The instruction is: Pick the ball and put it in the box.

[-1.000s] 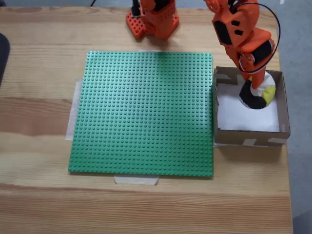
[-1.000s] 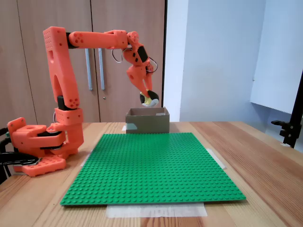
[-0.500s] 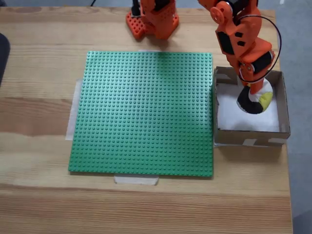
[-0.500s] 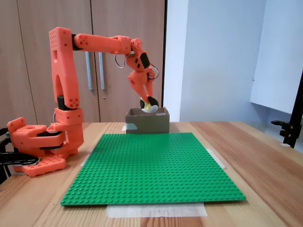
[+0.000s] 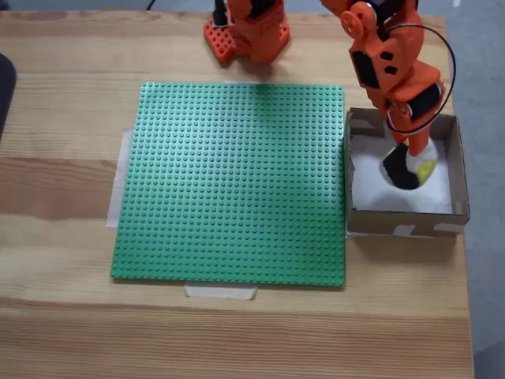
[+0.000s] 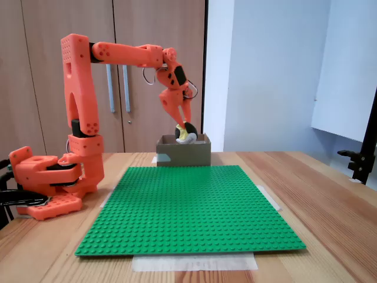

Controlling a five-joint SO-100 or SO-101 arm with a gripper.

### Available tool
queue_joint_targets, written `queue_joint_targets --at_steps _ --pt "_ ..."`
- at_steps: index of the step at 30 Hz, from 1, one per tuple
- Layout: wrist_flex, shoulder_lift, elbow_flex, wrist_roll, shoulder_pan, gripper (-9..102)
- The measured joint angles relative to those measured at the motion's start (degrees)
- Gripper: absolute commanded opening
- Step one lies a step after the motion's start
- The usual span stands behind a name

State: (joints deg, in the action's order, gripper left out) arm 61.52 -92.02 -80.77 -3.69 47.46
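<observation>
The yellow, black and white ball (image 5: 405, 170) is at the opening of the brown cardboard box (image 5: 401, 222), above its white floor, toward the back right. From the side, the ball (image 6: 186, 137) is mostly above the rim of the box (image 6: 185, 154). My orange gripper (image 5: 413, 148) hangs straight above the ball, pointing down. Its jaws are just starting to part and the ball is still at the fingertips. In the side view the gripper (image 6: 184, 125) is just over the box opening.
A large green studded baseplate (image 5: 233, 181) is taped to the wooden table directly left of the box. The arm's orange base (image 5: 248, 31) stands at the table's far edge. The box is near the table's right edge (image 5: 467, 260).
The arm lowered the ball over the box, then held still. The jaws began to part, with the ball still at the fingertips.
</observation>
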Motion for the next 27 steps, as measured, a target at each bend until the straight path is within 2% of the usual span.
queue_joint_targets --at_steps 15,27 --pt "1.5 0.4 0.0 0.0 1.5 15" --pt "3.7 -0.2 0.1 0.0 1.3 8"
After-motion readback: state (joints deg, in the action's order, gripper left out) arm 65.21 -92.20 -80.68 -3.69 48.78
